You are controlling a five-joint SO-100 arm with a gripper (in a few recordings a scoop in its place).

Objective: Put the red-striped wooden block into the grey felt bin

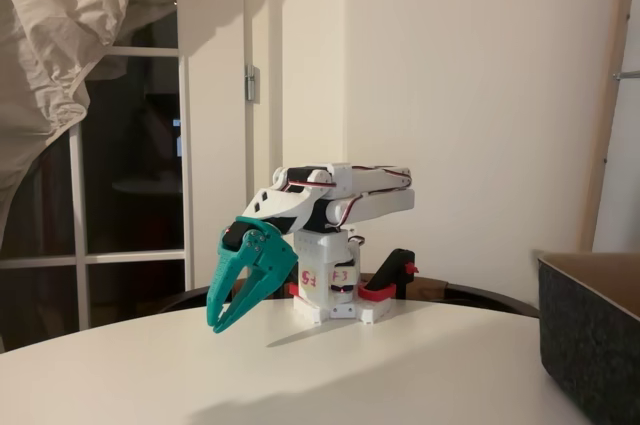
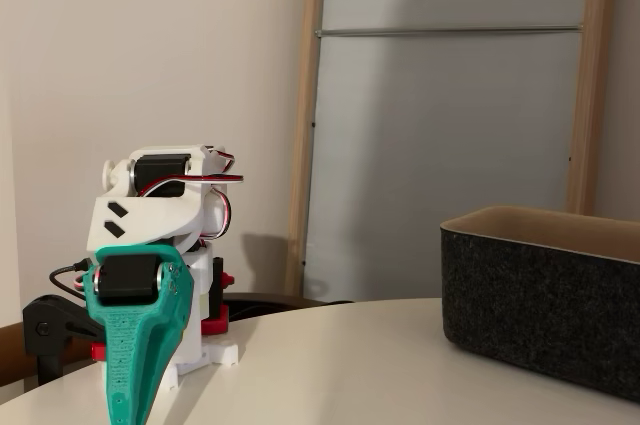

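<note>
currently, by line, near to far:
table [image 1: 300,375]: smooth white round top, matte; bare between arm and bin.
grey felt bin [image 2: 545,290]: dark charcoal felt, fuzzy, straight walls, tan inside; sits at the right edge in both fixed views, well apart from the arm.
gripper [image 1: 228,317]: teal plastic, tapered claw, tips pointing down just above the table; jaws slightly parted, nothing between them.
arm [image 1: 340,195]: white printed shell, folded low over its base, likely a rest pose.
clamp [image 1: 395,280]: red-and-black, fixes base to table edge.
red-striped wooden block: not located.
</note>
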